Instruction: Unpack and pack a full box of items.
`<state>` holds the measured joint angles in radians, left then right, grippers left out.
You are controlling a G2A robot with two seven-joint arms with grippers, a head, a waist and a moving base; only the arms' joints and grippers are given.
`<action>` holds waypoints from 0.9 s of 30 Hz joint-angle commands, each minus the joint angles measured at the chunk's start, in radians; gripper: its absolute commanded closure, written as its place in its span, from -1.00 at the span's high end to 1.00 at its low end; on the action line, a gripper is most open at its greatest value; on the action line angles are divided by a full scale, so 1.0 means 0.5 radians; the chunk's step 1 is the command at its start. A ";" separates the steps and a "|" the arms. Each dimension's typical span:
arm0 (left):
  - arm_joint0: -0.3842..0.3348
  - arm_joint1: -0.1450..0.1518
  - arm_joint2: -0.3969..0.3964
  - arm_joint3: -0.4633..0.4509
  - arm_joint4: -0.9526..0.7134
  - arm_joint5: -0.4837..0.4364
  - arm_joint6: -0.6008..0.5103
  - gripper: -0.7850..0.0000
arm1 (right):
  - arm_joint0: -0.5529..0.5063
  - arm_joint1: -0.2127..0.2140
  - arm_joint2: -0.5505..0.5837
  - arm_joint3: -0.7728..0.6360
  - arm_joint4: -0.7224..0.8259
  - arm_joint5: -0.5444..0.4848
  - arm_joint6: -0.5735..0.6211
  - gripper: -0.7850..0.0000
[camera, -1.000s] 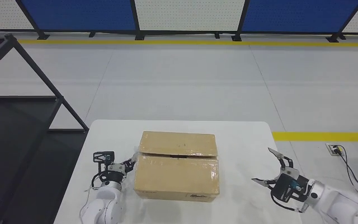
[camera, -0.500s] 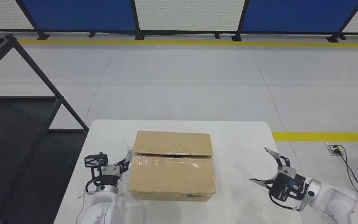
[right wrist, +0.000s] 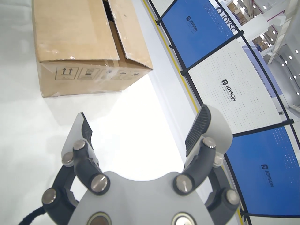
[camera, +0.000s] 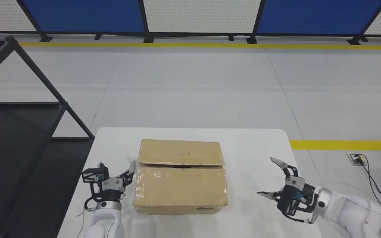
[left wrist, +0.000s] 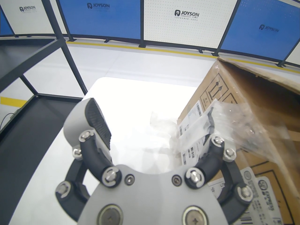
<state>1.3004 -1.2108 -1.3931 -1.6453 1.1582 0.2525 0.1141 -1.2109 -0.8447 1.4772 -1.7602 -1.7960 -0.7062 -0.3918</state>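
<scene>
Left end effector [left wrist: 152, 127] stands with its fingers [left wrist: 98, 122] spread at the left end of the brown cardboard box [camera: 181, 178]. One finger is in among the crinkled clear film [left wrist: 234, 120] and white labels [left wrist: 194, 122] there (whether it presses the card, I can't tell). The box sits midway on the white worktop [camera: 256, 149], its top flaps [camera: 178, 153] down with a dark gap between them. Right end effector [right wrist: 143, 122], spread too and holding nothing, hangs well off to the box's right. Opening looks to be next: I'd steady the box at both ends, then lift the flaps at that gap, not by the film.
</scene>
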 commanded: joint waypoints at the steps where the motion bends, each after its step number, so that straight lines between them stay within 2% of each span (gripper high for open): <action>1: 0.004 -0.003 0.002 0.004 0.012 -0.012 -0.006 1.00 | 0.031 -0.011 -0.072 -0.070 0.028 0.002 0.075 1.00; 6: 0.003 -0.012 0.004 0.024 0.023 -0.025 -0.008 1.00 | 0.142 -0.051 -0.274 -0.161 0.131 0.044 0.224 1.00; 13: 0.004 -0.024 0.001 0.043 0.018 -0.046 -0.004 1.00 | 0.368 -0.138 -0.621 -0.110 0.172 0.275 0.515 1.00; 20: 0.011 -0.035 -0.013 0.057 0.001 -0.064 0.013 1.00 | 0.514 -0.206 -0.833 -0.020 0.120 0.450 0.587 1.00; 27: 0.018 -0.046 -0.031 0.089 -0.024 -0.088 0.026 1.00 | 0.638 -0.253 -0.978 0.111 0.018 0.419 0.663 1.00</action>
<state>1.3097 -1.2327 -1.4078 -1.6054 1.1493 0.2108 0.1269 -0.8991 -0.9685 0.9958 -1.7127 -1.7803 -0.4932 -0.0648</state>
